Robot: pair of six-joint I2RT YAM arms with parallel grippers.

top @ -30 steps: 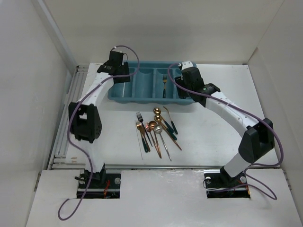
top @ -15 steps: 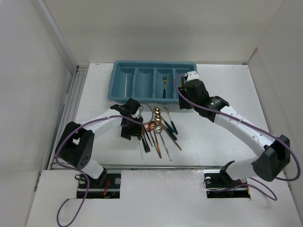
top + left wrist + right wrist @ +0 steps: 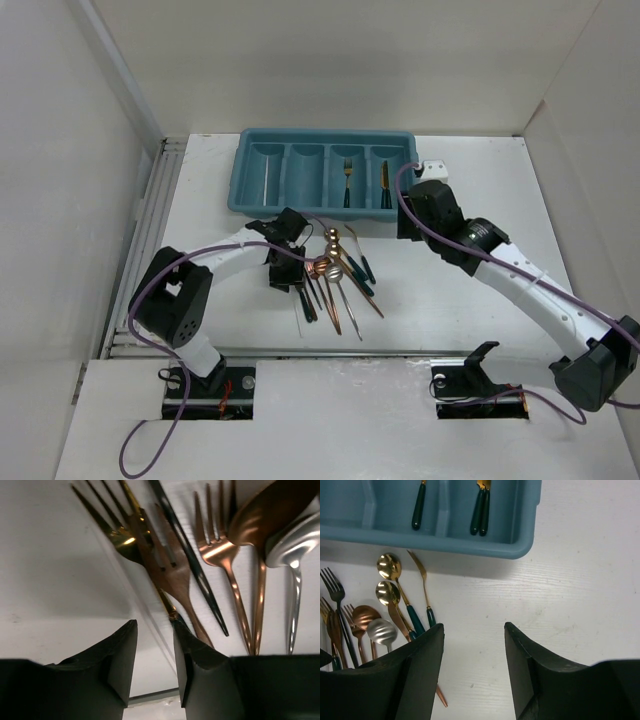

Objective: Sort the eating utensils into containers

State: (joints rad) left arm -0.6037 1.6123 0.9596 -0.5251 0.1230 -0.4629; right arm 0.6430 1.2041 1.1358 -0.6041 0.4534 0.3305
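Left claw: your left claw (image 3: 152,630) is low at the near-left edge of the pile. It is released, the jaws a narrow gap apart with nothing pinched between them.
Nearest utensil: a slim gold fork with a dark handle (image 3: 120,537) lies just ahead, tines pointing away. Its neck runs back under the inner edge of the claw's right finger (image 3: 192,665).
Deciding relation: the fork's long axis runs diagonally, far-left to near-right in the wrist view, so it sits off-centre toward that finger. I judge you need a slight shift right before clenching.
Pile: copper and silver forks and spoons (image 3: 335,275) lie close together on the white surface (image 3: 450,300), some overlapping.
Right claw: your right claw (image 3: 474,630) is released, wide apart and empty, just on the near side of the tray's right end. The left arm is nearer the pile.
Tray: the teal-blue rectangular plastic cutlery tray (image 3: 300,210) holds a thin white chopstick (image 3: 265,185) in its leftmost compartment and dark-handled pieces in the two rightmost.
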